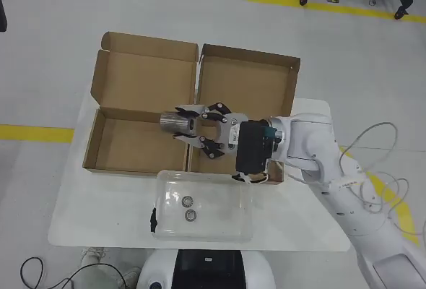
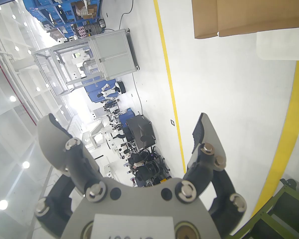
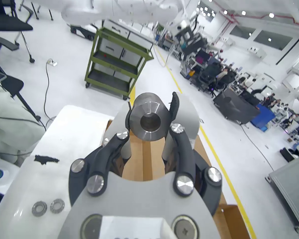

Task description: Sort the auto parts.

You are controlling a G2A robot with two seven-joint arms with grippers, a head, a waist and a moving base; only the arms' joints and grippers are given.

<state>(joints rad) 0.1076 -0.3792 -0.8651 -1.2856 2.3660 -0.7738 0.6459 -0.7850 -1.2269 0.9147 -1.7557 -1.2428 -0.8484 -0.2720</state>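
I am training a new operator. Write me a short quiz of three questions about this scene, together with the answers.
1. True or false: the right gripper is shut on a metal cylinder.
2. How many ring bearings lie in the clear plastic tray? A) one B) two C) four
3. Fill the gap: the left gripper is ____, with nothing between its fingers.

Key: 1 true; 2 B; 3 open.
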